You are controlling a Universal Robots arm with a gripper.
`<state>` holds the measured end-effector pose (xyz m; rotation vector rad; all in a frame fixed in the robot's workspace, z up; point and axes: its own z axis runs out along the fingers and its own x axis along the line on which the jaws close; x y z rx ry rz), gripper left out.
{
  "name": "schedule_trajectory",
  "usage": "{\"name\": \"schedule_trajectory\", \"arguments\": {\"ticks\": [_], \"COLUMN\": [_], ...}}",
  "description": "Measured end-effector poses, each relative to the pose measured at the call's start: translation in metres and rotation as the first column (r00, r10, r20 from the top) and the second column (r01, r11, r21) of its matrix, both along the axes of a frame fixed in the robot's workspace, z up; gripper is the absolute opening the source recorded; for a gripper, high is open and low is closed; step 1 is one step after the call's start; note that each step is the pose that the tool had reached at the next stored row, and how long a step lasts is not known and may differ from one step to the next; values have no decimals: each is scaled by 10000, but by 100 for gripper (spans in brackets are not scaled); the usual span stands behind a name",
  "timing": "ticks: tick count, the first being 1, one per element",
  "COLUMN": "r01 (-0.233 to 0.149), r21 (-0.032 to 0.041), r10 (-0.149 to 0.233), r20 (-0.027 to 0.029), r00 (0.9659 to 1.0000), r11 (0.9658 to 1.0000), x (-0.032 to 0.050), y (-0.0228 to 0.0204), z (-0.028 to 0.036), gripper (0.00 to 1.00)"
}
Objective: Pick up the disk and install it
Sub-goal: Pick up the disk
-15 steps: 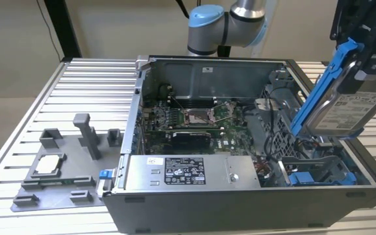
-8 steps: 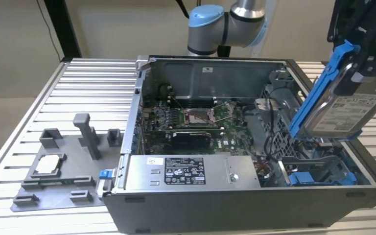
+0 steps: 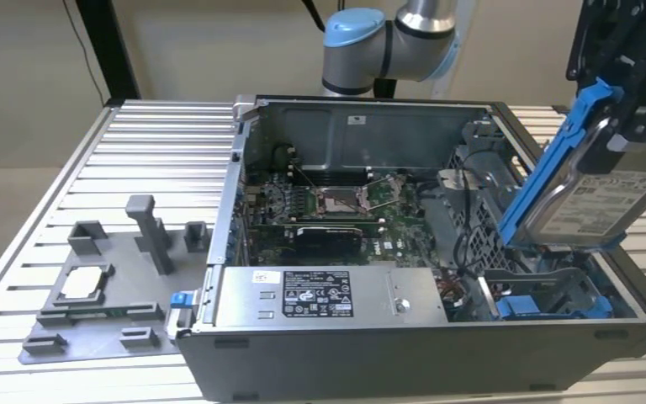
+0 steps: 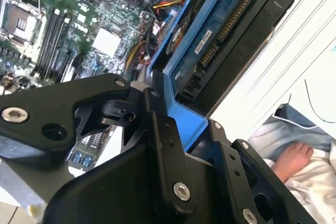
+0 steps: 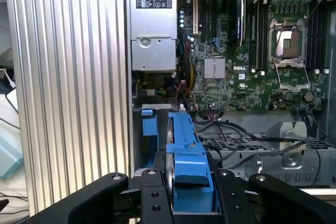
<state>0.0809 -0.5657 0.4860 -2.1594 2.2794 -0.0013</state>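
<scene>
- Progress: the pick-up looks complete. The disk (image 3: 592,198) is off the counter (image 3: 132,151) and held by the gripper (image 3: 624,139) at the right edge of the exterior view's frame.
- Grip: in the first wrist view, the black fingers (image 5: 152,200) are clenched on the disk's blue end, one on each side.
- Position: the disk hangs tilted, with its upper end leaning toward the exterior view's right. It is just above the drive bay (image 3: 548,299) in the lower right corner of the open computer case (image 3: 357,118).
- Remaining: installation appears unfinished. The disk sits above the bay rather than seated in it, so the whole insertion is left.
- Appearance: the disk is a flat silver-metal rectangle with a white printed label, and bright blue plastic rails frame its edges. The second wrist view shows its underside, with a blue circuit board and a row of connector pins.
</scene>
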Motion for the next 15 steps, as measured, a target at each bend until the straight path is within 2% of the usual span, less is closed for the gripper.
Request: {"name": "schedule_trajectory", "arguments": {"ticks": [4,7,15], "r01": [141,228,359], "r21": [0,2,-1], "r10": [-141,-228,-359], "r20": [0,0,0], "r00": [9999,9997,9994], "r11": [9999,9997,9994], "x": [0,0,0], "y": [-73,-111,-142], "z": [-16,-42,-111], "gripper": [0,0,0]}}
